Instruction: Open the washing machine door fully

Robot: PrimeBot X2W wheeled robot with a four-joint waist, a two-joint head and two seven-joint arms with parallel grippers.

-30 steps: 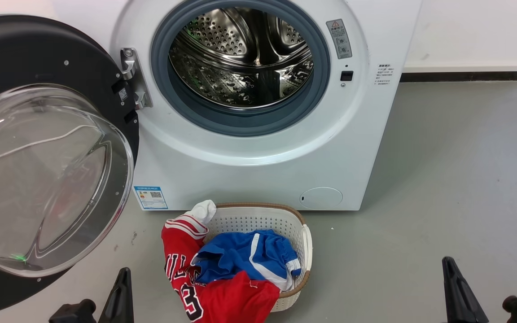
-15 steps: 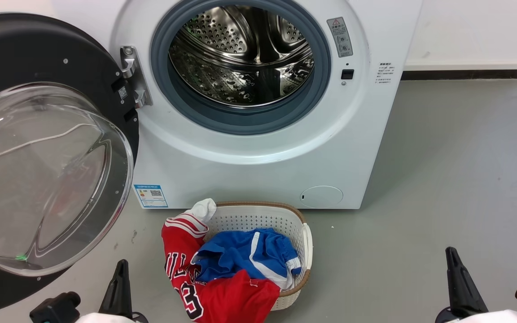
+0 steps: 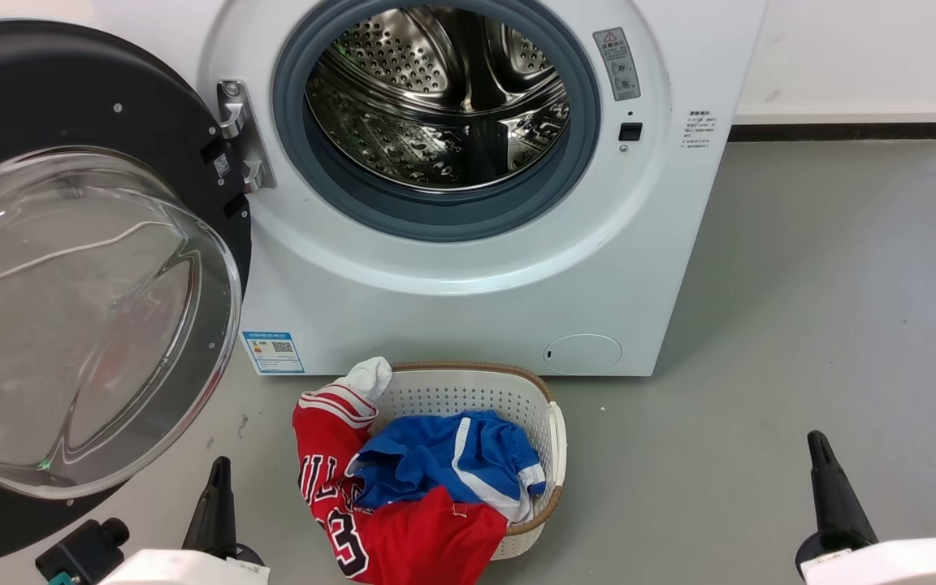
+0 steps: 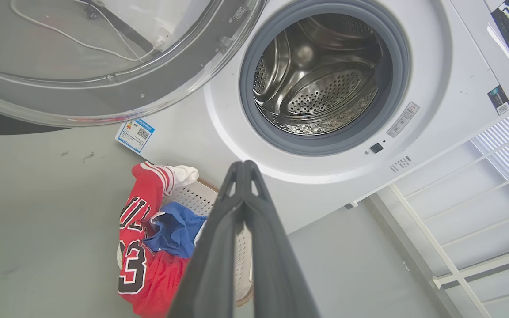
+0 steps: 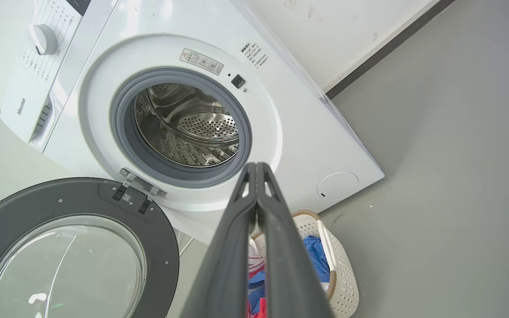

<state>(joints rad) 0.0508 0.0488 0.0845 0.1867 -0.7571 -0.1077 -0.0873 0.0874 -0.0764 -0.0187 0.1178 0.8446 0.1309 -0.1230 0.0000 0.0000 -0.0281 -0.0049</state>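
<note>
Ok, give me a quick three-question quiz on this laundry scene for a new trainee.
1. True or false: the washing machine door is shut over the drum opening.
2. What is piled in the laundry basket? A: towels. B: a red jersey and a blue garment. C: bottles.
3. Fill in: in the left wrist view, the left gripper has its fingertips ____ (together or apart).
Key: 1 false; 2 B; 3 together.
</note>
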